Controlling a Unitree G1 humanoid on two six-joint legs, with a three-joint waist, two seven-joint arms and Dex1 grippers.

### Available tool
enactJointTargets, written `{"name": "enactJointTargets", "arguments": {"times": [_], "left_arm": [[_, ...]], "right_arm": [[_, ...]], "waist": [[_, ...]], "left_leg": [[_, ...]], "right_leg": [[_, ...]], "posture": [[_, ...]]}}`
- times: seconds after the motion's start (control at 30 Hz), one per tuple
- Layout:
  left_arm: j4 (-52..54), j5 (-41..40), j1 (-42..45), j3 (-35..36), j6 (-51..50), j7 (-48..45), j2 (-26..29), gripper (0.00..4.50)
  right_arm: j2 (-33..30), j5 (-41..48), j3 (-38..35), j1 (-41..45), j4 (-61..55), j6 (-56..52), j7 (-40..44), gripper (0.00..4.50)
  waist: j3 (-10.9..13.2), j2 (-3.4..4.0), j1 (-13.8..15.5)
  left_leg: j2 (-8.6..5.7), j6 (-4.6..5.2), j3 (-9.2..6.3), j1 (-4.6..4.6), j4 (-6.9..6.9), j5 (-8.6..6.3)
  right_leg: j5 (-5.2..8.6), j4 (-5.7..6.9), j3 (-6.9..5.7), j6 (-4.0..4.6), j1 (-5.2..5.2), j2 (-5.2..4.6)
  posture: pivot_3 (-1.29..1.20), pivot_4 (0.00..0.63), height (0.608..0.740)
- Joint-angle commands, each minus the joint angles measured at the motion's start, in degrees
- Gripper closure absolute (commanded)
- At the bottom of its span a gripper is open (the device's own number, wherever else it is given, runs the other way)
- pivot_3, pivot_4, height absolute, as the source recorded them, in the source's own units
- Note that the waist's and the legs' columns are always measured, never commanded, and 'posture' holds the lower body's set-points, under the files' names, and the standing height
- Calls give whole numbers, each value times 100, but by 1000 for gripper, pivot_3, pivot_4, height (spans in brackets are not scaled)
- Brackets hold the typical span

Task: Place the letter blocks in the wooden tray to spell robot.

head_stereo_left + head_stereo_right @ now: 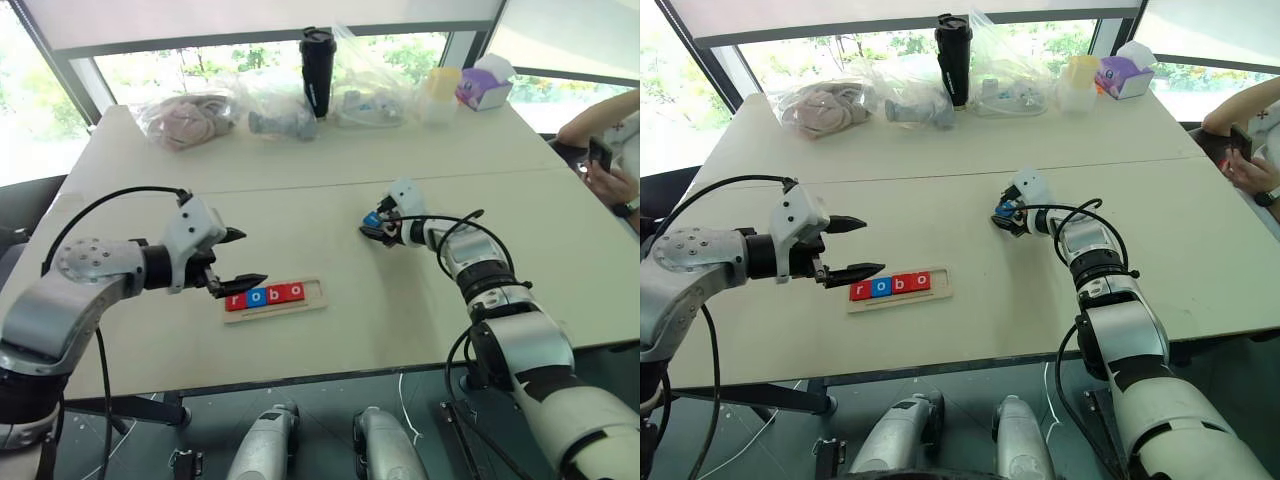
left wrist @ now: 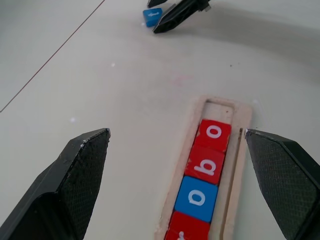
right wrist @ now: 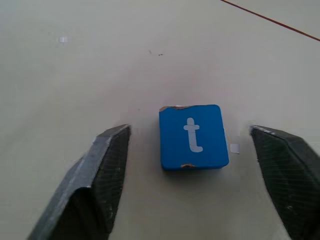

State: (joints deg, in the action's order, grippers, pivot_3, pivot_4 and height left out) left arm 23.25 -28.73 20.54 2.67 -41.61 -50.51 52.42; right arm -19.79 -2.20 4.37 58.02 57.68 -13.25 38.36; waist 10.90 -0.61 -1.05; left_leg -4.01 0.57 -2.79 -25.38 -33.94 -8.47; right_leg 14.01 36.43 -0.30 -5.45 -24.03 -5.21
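The wooden tray lies near the table's front edge. Four letter blocks sit in it and read r, o, b, o: red, blue, red, red. The slot at its right end is bare. My left gripper hovers open just above and left of the tray's left end. A blue t block lies flat on the table to the right of the tray and farther back. My right gripper is low over it, open, one finger on each side with a gap to the block.
Along the far edge stand a black tumbler, several plastic bags, a yellow-lidded container and a purple tissue box. A person's hand with a phone is at the right edge.
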Motion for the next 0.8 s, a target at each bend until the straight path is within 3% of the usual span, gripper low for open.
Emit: {"name": "enactJointTargets", "arguments": {"times": [0.03, 0.07, 0.17, 0.27, 0.47, 0.6, 0.8], "left_arm": [[61, 29, 52, 212, 166, 0, 29, 0], [46, 38, 78, 216, 182, 27, 0, 0], [36, 49, 140, 192, 204, 98, -69, 0], [32, 83, 140, 165, 225, 150, -133, 0], [161, 156, -68, -93, 265, 141, -309, 0], [131, 350, -37, -336, 399, 40, -354, 0], [-99, 586, 102, -598, 671, -204, -350, 0]], "right_arm": [[5, -43, -19, 171, 48, 77, -61, 2876], [14, -33, -39, 183, 49, 58, -98, 3314], [-17, 2, -107, 166, -145, -21, -203, 3307], [-100, 118, -278, -114, -1205, -498, -481, 3307], [562, 596, -969, -1454, -5247, -3787, -1714, 3307], [981, 577, -951, -2384, -7473, -5755, -2283, 3307], [1405, 645, -1013, -3107, -9171, -7468, -2687, 3307]], "waist": [[0, 0, 8], [0, 0, 8], [0, 0, 7], [0, 0, 4], [0, 0, 33], [-1, 1, 51], [-2, 2, 38]], "left_leg": [[0, 0, 0, 0, -1, 0], [-1, 0, -1, 0, -2, 0], [0, -1, -2, 0, -1, 0], [0, -2, -1, -1, 0, 0], [-3, -2, -2, -6, 5, -1], [-2, -5, -7, -7, 2, 0], [-3, -17, -2, -7, -6, -6]], "right_leg": [[0, 0, 0, 0, 1, 0], [0, 0, 0, 0, 1, 0], [0, 0, 0, 0, 0, 0], [0, 1, 2, 0, -3, 0], [0, 40, 9, -2, -29, -20], [12, 72, 6, 18, -43, -25], [17, 62, 6, 27, -40, -30]], "posture": [[0, 150, 740], [0, 150, 740], [0, 150, 740], [0, 150, 740], [0, 150, 740], [0, 150, 740], [0, 150, 740]]}}
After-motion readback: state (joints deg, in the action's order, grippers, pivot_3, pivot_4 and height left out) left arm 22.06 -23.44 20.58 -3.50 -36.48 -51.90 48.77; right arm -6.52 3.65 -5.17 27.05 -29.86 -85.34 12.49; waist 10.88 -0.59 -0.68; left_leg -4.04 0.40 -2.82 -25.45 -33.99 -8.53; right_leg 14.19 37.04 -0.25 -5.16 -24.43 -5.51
